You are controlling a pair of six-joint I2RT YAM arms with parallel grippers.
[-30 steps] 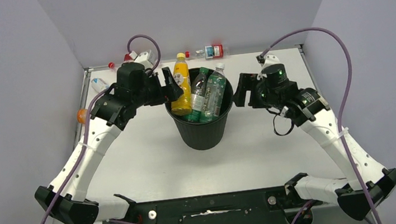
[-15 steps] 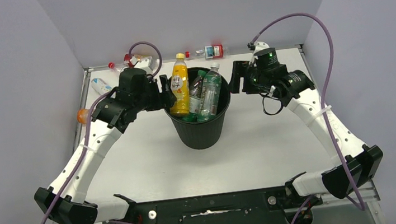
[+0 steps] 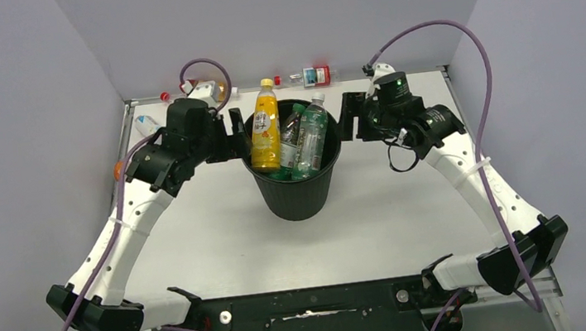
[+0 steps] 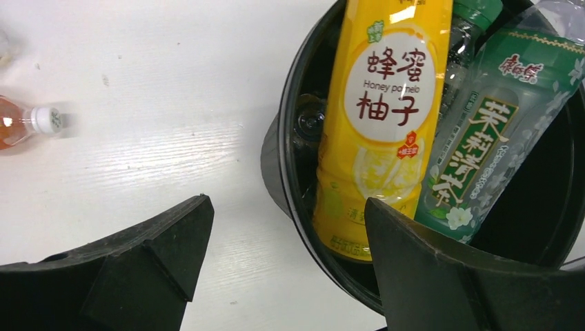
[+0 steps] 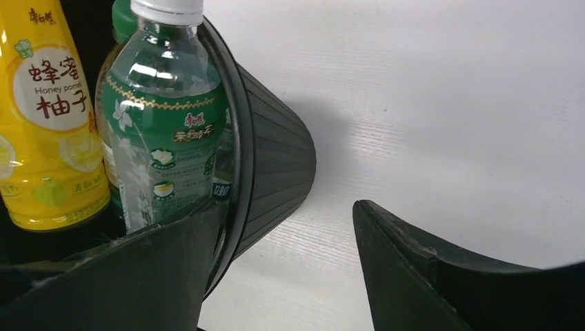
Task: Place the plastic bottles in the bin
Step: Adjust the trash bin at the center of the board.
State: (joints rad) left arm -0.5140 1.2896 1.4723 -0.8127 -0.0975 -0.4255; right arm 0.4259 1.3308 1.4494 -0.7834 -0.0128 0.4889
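Yellow bottle [image 3: 264, 127] in black bin [image 3: 302, 202], beside left gripper [image 3: 238, 133], apparently untouched

- black round bin [image 3: 300, 202]: upright, mid-table, tapers toward base
- yellow bottle [image 3: 265, 131]: upright in bin's left side, neck above rim
- green-label clear bottle [image 3: 313, 134]: white cap, leaning in bin's right side
- green-cap bottle [image 3: 294, 132]: between those two
- red-label bottle [image 3: 311, 76]: lying at far edge

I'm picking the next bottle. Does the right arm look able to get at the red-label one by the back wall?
Probably yes: the bottle lies in the open just beyond the bin, near the right arm, whose jaws stand open.
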